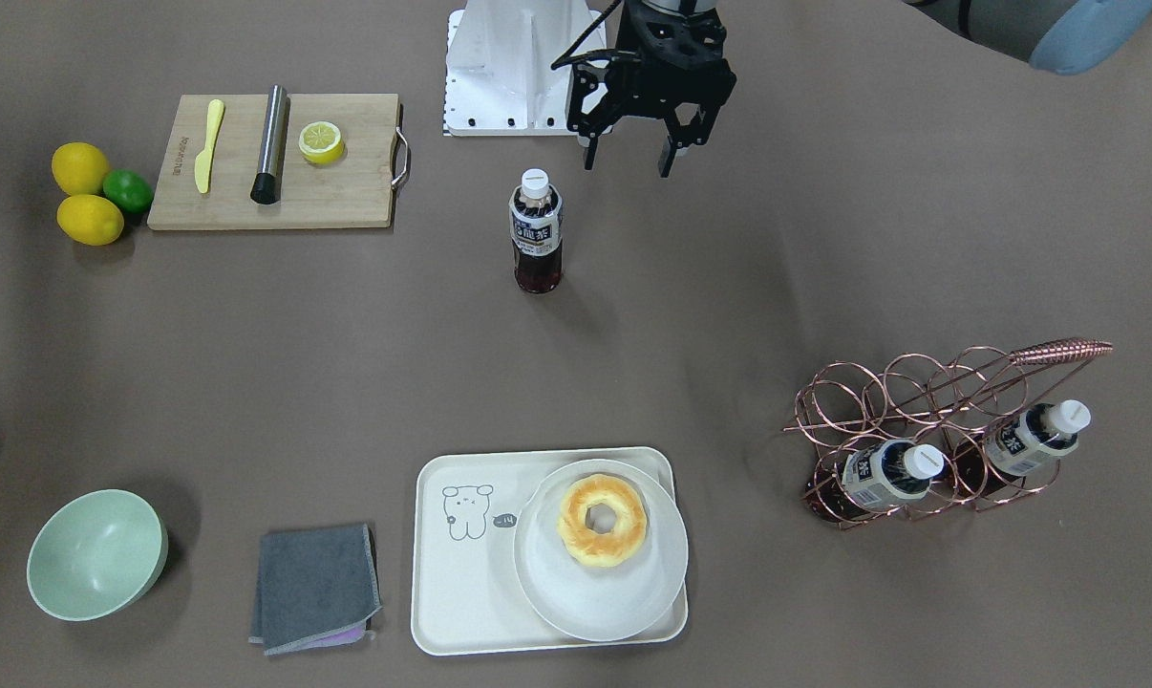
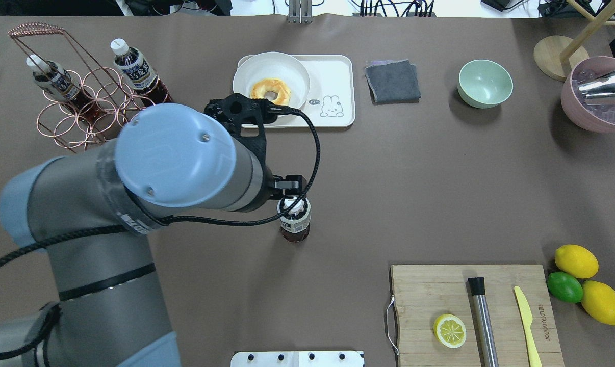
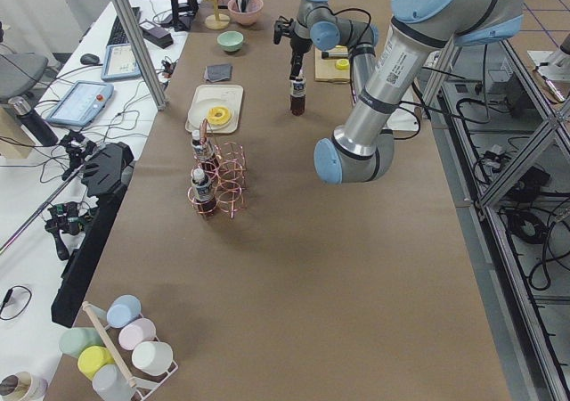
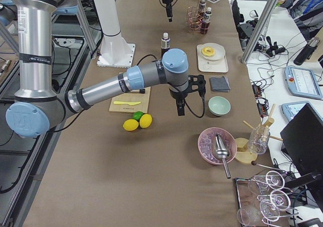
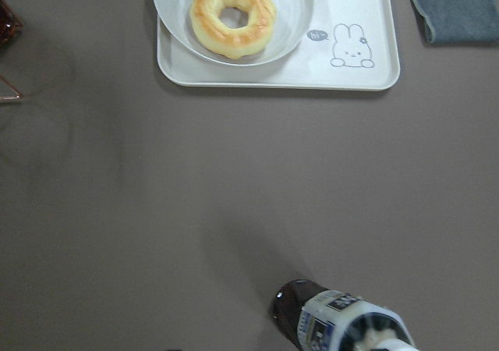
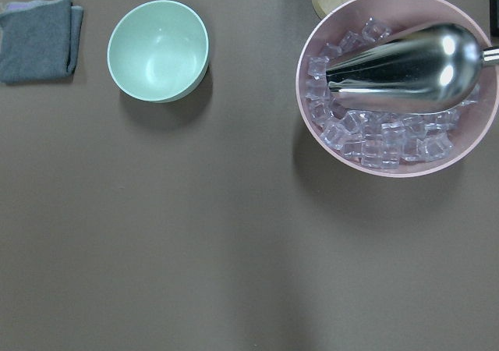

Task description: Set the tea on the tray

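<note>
1. Left gripper (image 1: 629, 164), fingers spread and empty, hovers by the tea (image 1: 537, 234), which stands upright mid-bench, toward the robot's edge.
2. Centre over the cap, then lower and clamp the body.
3. Aim for the bare part of the tray (image 1: 461, 583) at the operators' edge, beside the plate (image 1: 600, 592).

The tea (image 1: 536, 232) is standing in the middle of the worktop. The tray (image 1: 452, 592) is lying by the far edge, across from the robot. The plate (image 1: 605, 602) is sitting on it, with the donut (image 1: 602, 521) on top. The cloth (image 1: 315, 588) and then the bowl (image 1: 94, 554) are lying along that edge toward the robot's right. The rack (image 1: 920, 382) is standing toward the left end, holding two bottles (image 1: 896, 473). The board (image 1: 347, 191) is lying by the robot's edge, with the lemons (image 1: 80, 167) beside it near the right corner.
</note>
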Available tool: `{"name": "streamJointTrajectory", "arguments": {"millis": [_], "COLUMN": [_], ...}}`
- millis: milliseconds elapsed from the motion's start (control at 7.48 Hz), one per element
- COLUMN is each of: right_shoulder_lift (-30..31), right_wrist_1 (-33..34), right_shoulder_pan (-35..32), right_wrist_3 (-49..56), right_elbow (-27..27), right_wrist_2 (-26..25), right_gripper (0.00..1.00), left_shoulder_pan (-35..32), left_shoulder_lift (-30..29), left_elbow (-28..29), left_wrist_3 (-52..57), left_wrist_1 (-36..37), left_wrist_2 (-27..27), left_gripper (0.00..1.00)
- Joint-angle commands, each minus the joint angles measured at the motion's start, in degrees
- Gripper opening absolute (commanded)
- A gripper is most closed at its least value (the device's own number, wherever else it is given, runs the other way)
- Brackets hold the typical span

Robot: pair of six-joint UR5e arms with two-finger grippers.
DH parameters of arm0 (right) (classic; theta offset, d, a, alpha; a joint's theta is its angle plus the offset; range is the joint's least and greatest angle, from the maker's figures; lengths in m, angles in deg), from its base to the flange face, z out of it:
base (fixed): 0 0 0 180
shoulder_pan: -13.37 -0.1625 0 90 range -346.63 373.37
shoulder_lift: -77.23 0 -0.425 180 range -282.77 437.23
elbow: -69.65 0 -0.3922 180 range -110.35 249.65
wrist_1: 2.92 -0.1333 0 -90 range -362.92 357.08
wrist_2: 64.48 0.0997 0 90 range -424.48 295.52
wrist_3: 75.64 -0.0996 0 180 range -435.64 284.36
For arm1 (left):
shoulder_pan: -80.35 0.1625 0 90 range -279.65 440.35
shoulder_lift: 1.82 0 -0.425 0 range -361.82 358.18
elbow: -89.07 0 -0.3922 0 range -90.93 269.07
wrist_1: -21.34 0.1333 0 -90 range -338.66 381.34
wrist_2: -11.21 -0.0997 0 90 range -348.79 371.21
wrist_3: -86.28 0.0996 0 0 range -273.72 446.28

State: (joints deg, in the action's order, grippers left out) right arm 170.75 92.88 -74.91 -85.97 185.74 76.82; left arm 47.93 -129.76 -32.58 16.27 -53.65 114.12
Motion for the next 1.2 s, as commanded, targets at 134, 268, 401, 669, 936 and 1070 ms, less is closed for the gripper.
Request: {"name": "streamJointTrajectory", "arguments": {"millis": [134,268,401,669,936,1070], "right_shoulder_lift": [-3.59,-5.95,-7.02,-12.18,-21.93,-27.19], "right_wrist_1": [0.0,-0.08,-0.09,-0.09,0.09,0.61], "right_shoulder_pan": [4.06,5.99,8.71,16.69,28.09,35.47], "right_wrist_3": [-5.21,-10.8,-16.51,-27.5,-40.77,-45.96], "right_elbow": [0.02,0.62,2.81,6.16,6.08,4.86], "right_wrist_2": [-0.42,-0.51,-0.77,-1.56,-7.76,-14.33], "right_gripper": [1.0,1.0,1.0,1.0,1.0,1.0], "left_shoulder_pan": [-13.95,-18.78,-21.18,-25.84,-32.52,-33.24], "left_shoulder_lift": [10.49,14.61,19.26,26.39,31.15,32.13], "left_elbow": [-3.85,-5.6,-7.62,-8.86,-8.34,-7.9], "left_wrist_3": [11.09,15.04,19.43,27.16,36.57,36.44], "left_wrist_1": [-1.04,-1.04,-1.04,-1.22,-1.13,-0.96], "left_wrist_2": [9.89,13.68,15.28,17.05,17.75,21.15], "left_gripper": [0.96,0.96,0.96,0.96,0.96,0.97]}}
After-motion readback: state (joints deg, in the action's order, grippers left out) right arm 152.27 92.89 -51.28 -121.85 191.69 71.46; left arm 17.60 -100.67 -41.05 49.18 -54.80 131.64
